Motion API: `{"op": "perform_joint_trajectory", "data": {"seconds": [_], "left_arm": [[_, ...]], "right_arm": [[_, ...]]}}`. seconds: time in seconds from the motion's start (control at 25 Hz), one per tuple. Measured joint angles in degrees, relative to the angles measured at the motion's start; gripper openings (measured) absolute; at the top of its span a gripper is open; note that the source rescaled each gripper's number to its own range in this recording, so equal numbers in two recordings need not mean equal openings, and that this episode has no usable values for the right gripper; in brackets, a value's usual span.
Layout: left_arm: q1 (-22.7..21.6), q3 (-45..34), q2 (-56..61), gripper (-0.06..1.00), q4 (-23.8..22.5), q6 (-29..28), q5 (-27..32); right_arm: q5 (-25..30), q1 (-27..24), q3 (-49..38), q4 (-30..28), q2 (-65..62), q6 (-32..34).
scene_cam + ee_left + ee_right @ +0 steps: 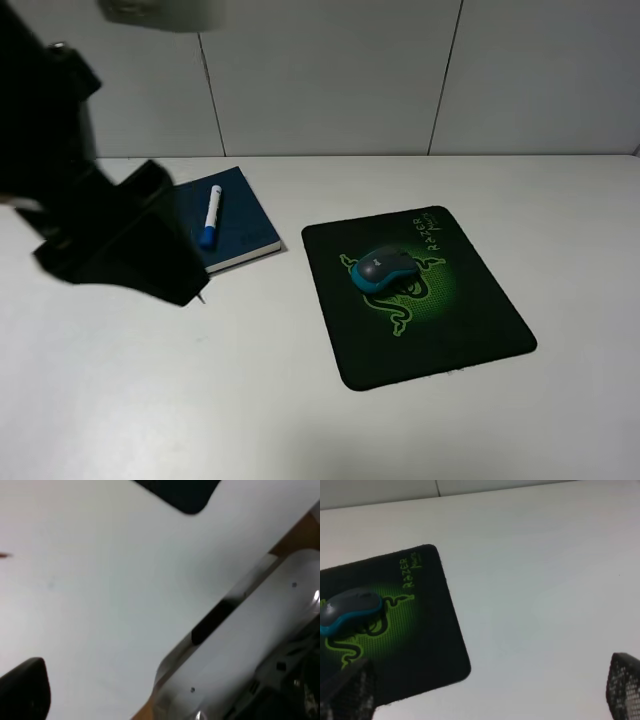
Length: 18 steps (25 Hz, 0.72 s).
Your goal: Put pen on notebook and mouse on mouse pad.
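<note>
White table [300, 420], blue-capped pen [210, 218] on dark notebook [245, 225].

A matt black cloth-like mouse pad [420, 300] with a printed green emblem carries a smooth plastic grey-and-teal mouse [382, 267]. A white plastic marker pen [210, 217] lies on a dull dark blue hardcover notebook [245, 225]. The white table [560, 220] looks smooth and matt.

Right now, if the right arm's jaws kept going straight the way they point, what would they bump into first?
Probably bare table: the wrist view shows white tabletop between the fingertips. The mouse pad and the mouse on it lie off to one side. Depth is unclear.
</note>
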<state>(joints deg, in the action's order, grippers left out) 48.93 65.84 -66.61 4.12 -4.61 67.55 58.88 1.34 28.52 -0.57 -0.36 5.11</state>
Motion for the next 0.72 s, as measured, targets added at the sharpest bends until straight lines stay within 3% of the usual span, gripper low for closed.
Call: {"op": "perform_joint_trajectory", "data": {"seconds": [0.24, 0.48, 0.6, 0.72], "left_arm": [[0.0, -6.58, 12.34, 1.0, -2.6, 0.06, 0.07], [-0.18, -12.25, 21.1, 1.0, -8.24, -0.02, 0.07], [-3.56, -15.42, 25.6, 1.0, -8.39, -1.21, 0.09], [-9.72, -18.83, 29.77, 1.0, -8.39, -1.5, 0.09]], "right_arm": [[0.0, 0.0, 0.0, 0.0, 0.0, 0.0], [0.0, 0.0, 0.0, 0.0, 0.0, 0.0], [0.0, 0.0, 0.0, 0.0, 0.0, 0.0], [0.0, 0.0, 0.0, 0.0, 0.0, 0.0]]}}
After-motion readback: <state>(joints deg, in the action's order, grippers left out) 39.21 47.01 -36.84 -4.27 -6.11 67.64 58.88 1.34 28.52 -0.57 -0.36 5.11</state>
